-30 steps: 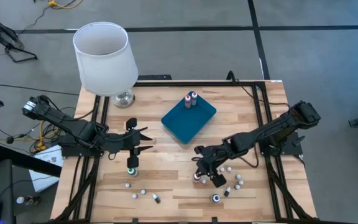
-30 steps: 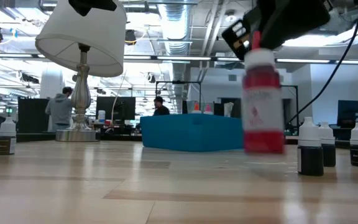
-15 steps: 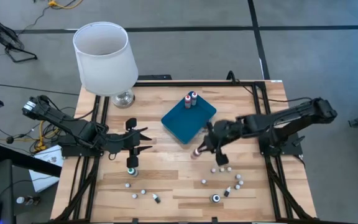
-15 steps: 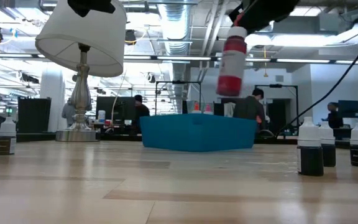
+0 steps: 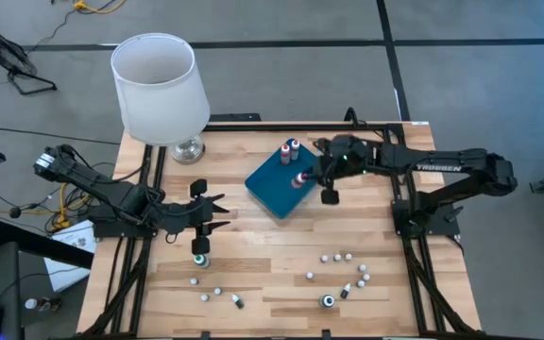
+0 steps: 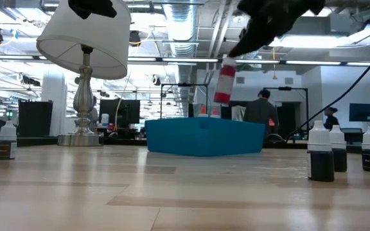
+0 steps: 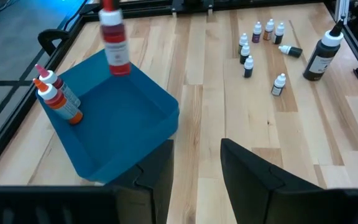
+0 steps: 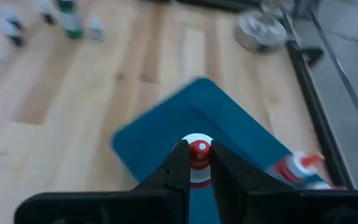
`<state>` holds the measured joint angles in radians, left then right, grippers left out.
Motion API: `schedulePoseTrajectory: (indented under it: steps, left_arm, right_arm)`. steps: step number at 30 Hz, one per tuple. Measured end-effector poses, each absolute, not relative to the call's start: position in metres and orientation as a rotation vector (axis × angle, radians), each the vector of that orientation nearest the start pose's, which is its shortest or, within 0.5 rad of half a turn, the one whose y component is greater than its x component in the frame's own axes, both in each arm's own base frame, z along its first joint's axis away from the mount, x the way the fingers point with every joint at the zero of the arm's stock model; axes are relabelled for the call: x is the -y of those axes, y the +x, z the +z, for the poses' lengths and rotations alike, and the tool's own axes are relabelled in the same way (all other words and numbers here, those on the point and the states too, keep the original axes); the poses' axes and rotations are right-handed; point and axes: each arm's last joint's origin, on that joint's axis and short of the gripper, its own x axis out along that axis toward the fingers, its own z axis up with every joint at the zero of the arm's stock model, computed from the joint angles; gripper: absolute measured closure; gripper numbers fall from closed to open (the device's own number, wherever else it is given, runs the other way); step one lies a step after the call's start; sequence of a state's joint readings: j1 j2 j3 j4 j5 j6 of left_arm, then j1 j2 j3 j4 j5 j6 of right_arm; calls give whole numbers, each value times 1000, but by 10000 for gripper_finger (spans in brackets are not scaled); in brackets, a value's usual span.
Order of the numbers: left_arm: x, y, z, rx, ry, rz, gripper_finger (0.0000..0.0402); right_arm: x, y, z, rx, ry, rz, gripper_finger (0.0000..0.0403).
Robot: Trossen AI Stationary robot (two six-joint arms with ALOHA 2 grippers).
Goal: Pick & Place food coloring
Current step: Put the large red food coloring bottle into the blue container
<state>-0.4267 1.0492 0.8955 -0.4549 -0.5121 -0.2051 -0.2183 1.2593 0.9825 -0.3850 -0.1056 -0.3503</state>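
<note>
Food coloring bottle (image 5: pixel 299 178): red body, white collar, red tip. Right gripper (image 8: pixel 197 163) pinches its cap above teal tray (image 5: pixel 270 189). Left gripper (image 5: pixel 217 212) stands open, holding nothing.

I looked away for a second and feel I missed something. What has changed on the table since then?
The right tool, shut on a red bottle, lifted it from the scattered small bottles near the front edge and carried it across to hang over the blue tray. The left tool stayed open and unmoved beside the lamp. The two bottles already in the tray kept their place.
</note>
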Motion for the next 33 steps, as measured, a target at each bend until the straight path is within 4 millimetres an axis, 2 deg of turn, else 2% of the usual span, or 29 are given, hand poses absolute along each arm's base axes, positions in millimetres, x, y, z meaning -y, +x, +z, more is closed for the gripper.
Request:
schedulePoseTrajectory:
  steps: [10, 18, 22, 33]
  left_arm:
    - [76, 203, 301, -527, 79, 151, 276]
    - [76, 203, 301, -524, 75, 162, 276]
    - [76, 203, 301, -523, 67, 164, 276]
    - [76, 203, 301, -522, 67, 169, 276]
  right_arm:
    - [109, 262, 265, -741, -167, -96, 364]
    - [144, 268, 238, -779, -108, -120, 363]
    - [157, 268, 226, -807, -77, -130, 363]
    - [178, 268, 209, -823, -45, -174, 362]
